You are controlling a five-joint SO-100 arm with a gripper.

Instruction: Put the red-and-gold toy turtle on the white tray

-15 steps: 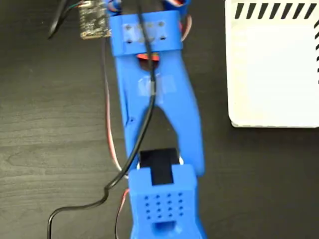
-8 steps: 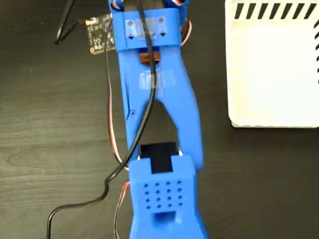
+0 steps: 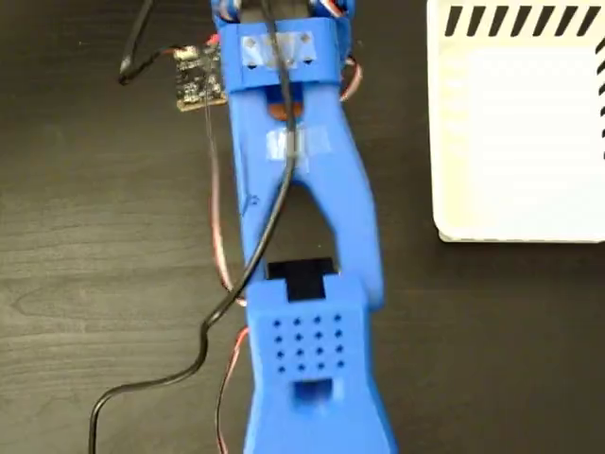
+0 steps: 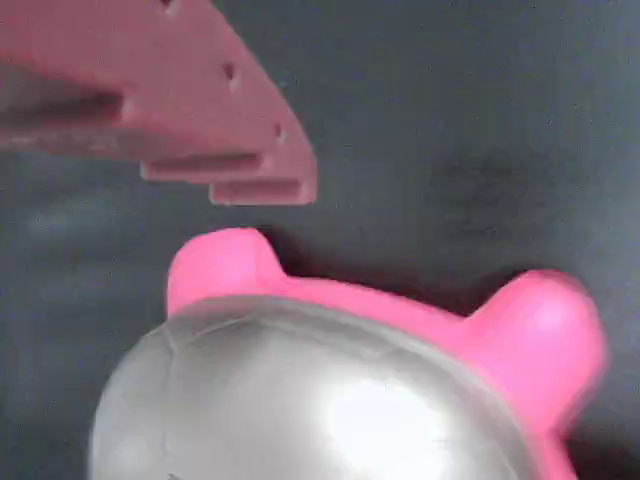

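Meanwhile the arm has reached farther up.

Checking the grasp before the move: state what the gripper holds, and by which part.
Nothing. One finger hangs just above the turtle, not touching; the other finger is out of view.

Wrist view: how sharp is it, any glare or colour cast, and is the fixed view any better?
Wrist view: the turtle fills the lower frame, soft and out of focus, a bright glare patch on its shell, which reads silver-grey here. One finger is blurred too. Fixed view: evenly lit; the tray is nearly washed out white.
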